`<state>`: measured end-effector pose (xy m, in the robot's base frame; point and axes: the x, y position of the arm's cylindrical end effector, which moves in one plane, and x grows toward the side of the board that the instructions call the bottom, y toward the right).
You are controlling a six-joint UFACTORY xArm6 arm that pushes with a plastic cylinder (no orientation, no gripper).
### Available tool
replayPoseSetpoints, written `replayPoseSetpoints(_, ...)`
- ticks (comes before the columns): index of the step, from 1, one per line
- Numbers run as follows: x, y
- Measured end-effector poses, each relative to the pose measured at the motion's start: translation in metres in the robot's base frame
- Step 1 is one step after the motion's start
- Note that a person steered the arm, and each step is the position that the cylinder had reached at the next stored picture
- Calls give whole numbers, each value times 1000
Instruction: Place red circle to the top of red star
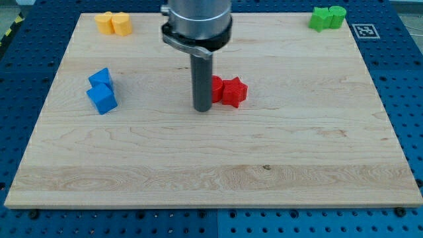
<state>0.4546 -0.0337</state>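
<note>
Red circle [215, 88] sits mid-counter, slightly toward the top edge, touching red star [232, 91] on its right, half hidden by the rod. My tip [202, 108] is just left of the circle. No claw on this rig, so nothing released or clenched. Risk, I judge: pushing rightward shoves the star along too. Blue, yellow, green blocks sit far off. No readable writing, only a square marker [365, 30] off the counter [198, 172] top-right corner
</note>
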Motion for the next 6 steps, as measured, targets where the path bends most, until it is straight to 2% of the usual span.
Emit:
replayPoseSetpoints(1, -10, -32)
replayPoseSetpoints(2, -31, -30)
replayPoseSetpoints(6, -31, 81)
